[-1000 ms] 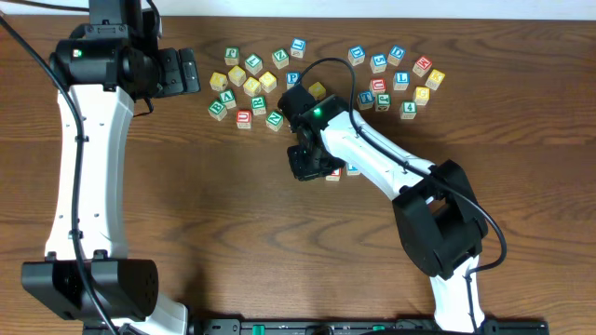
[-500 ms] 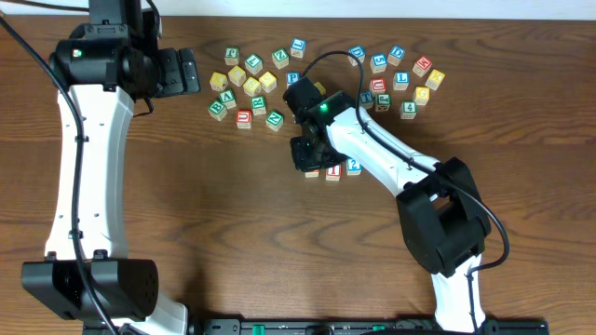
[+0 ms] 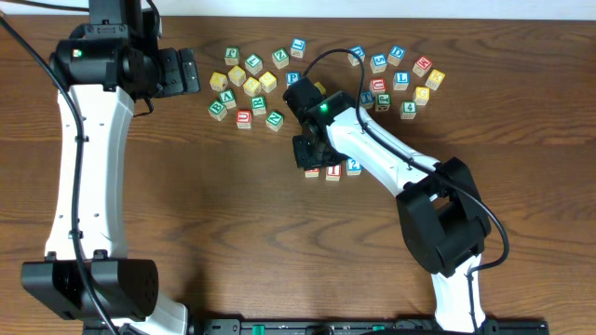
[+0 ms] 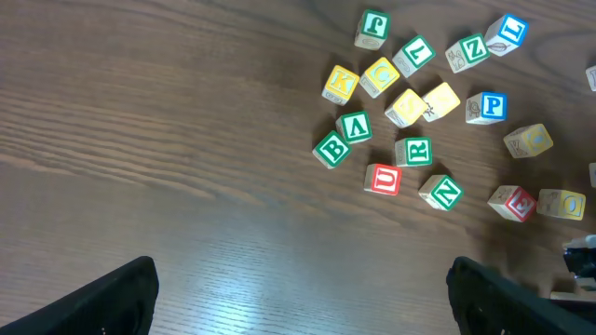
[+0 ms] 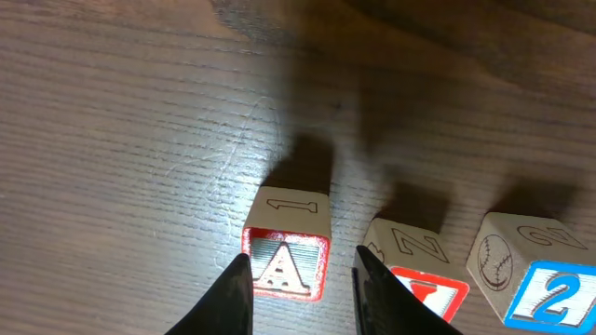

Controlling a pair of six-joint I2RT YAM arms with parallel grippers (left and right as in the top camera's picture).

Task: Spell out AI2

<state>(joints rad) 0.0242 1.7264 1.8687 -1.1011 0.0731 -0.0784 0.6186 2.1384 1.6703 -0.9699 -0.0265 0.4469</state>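
At the far left, the left gripper [image 3: 177, 72] is held above the counter [image 3: 233, 242] with its jaws spread wide and nothing between them. Just to its right, the loose letter blocks [image 3: 251, 87] are scattered, well apart from the row being built.

The row is laid near the middle of the counter. First comes the A block [image 5: 287, 251], resting on the wood and straddled by the right gripper [image 5: 300, 265]. These jaws are judged to be released, since a gap is seen on one side of the block. Just beside it the I block [image 5: 424, 284] is set, then the 2 block [image 5: 531, 270].

The spelling is judged complete, and the step in hand is letting go of the A. A straight lift is called for next, as one finger lies very close to the block and could nudge it.

Being cubes, the blocks have no long axis. The row's axis runs left to right, and the A's printed face is turned upright toward the wrist camera.
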